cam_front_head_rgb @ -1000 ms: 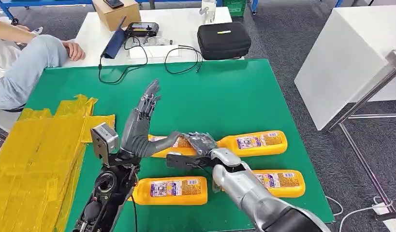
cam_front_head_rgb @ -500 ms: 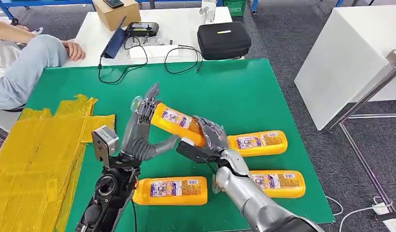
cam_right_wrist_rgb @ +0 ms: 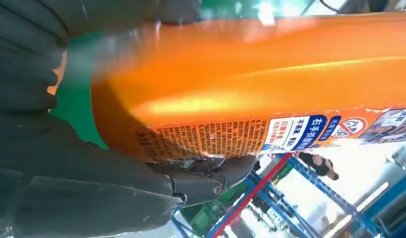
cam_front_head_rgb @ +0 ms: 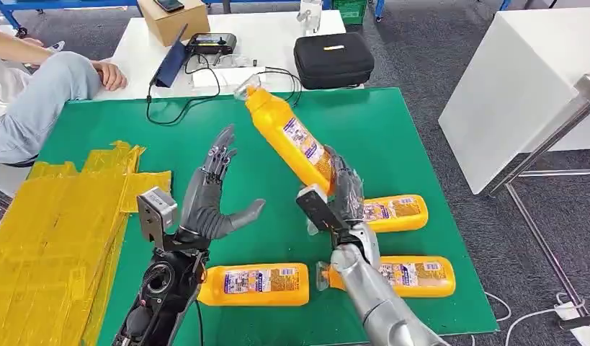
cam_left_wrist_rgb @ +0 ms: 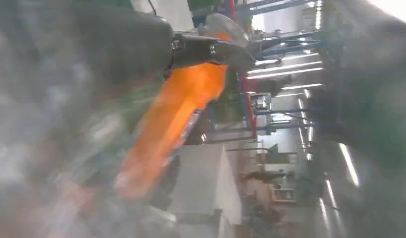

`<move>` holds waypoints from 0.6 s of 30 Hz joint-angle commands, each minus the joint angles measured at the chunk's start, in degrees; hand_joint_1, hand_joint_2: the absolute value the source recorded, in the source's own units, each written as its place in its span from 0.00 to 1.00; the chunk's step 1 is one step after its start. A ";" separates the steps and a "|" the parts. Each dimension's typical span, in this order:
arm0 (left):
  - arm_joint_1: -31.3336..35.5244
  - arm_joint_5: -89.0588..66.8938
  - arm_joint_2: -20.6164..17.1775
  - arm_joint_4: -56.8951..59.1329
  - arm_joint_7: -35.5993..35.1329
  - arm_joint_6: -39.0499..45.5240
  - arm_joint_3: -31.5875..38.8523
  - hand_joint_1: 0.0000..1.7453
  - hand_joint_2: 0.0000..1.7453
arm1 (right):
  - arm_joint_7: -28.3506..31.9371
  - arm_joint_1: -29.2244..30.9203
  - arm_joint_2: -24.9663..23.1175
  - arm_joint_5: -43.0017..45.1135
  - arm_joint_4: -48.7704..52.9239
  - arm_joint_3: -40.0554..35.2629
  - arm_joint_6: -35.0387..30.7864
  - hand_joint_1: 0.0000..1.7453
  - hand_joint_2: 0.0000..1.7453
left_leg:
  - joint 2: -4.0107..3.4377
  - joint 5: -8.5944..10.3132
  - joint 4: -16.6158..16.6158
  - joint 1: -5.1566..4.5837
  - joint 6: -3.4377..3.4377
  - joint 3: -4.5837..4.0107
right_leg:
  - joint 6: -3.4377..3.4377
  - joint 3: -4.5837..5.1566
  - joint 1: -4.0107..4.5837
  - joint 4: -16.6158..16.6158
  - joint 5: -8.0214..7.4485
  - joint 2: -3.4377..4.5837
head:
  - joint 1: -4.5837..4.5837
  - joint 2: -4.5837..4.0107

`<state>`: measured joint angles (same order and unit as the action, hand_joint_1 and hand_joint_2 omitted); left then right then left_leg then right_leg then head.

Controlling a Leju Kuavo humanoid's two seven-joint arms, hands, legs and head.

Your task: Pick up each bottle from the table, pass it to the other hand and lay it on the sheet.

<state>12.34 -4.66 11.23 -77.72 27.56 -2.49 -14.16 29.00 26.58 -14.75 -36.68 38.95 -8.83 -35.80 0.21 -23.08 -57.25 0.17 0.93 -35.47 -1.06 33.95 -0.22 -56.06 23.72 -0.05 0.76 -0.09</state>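
Note:
My right hand (cam_front_head_rgb: 342,191) grips the base of an orange bottle (cam_front_head_rgb: 288,137) with a clear cap, raised above the green table and tilted with its cap toward the far left. In the right wrist view the same orange bottle (cam_right_wrist_rgb: 270,99) lies across my right hand (cam_right_wrist_rgb: 67,163). My left hand (cam_front_head_rgb: 212,198) stands open to the left of it, fingers spread upward, holding nothing. In the blurred left wrist view the held bottle (cam_left_wrist_rgb: 176,119) appears as an orange streak. Three more orange bottles lie on the table: one (cam_front_head_rgb: 389,211) behind my right hand, one (cam_front_head_rgb: 414,274) at the front right, one (cam_front_head_rgb: 256,282) at the front middle. The yellow sheet (cam_front_head_rgb: 61,223) covers the table's left side.
The green table (cam_front_head_rgb: 349,122) has bare room at its far half. Behind it a white table (cam_front_head_rgb: 277,36) carries a black case (cam_front_head_rgb: 333,59), cables, a tablet and a cardboard box (cam_front_head_rgb: 173,18). A seated person's arm and knee (cam_front_head_rgb: 47,79) are at the far left. Another white table (cam_front_head_rgb: 522,79) stands right.
My right hand has lifted the bottle from the table, swung it up and to the right, away from my left hand, tipping its cap higher. My left hand stayed open in place.

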 commanded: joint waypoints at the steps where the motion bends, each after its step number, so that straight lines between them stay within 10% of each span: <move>1: 1.15 -0.11 -0.04 2.16 -0.29 0.05 0.70 0.00 1.00 | 0.16 0.58 0.03 0.39 2.20 2.96 0.05 1.00 1.00 | 0.02 -0.05 0.00 0.01 -0.03 0.11 | -0.01 -0.13 0.01 0.02 0.05 -0.03 | 0.00 0.00; 11: 1.15 -0.11 -0.04 2.16 -0.29 0.05 0.70 0.00 1.00 | 0.16 0.58 0.03 0.39 2.20 2.96 0.05 1.00 1.00 | 0.00 -0.06 0.00 0.01 -0.02 0.12 | -0.01 -0.13 0.01 0.02 0.05 -0.01 | 0.00 0.00; 18: 3.56 6.46 -1.44 5.79 -6.99 2.31 5.28 0.00 1.00 | 4.06 -10.35 -1.60 12.79 23.14 5.84 3.42 1.00 1.00 | 0.05 -0.14 -0.01 0.06 -0.06 0.24 | 0.01 -0.27 0.06 0.03 0.13 -0.06 | 0.02 0.00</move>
<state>12.30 -3.06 11.23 -77.72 26.09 -1.64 -14.05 30.91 23.85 -15.17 -31.14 44.29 -6.34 -35.89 0.23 -23.08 -57.25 0.17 0.93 -35.47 -1.06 33.95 -0.22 -56.06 23.72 -0.07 0.79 -0.09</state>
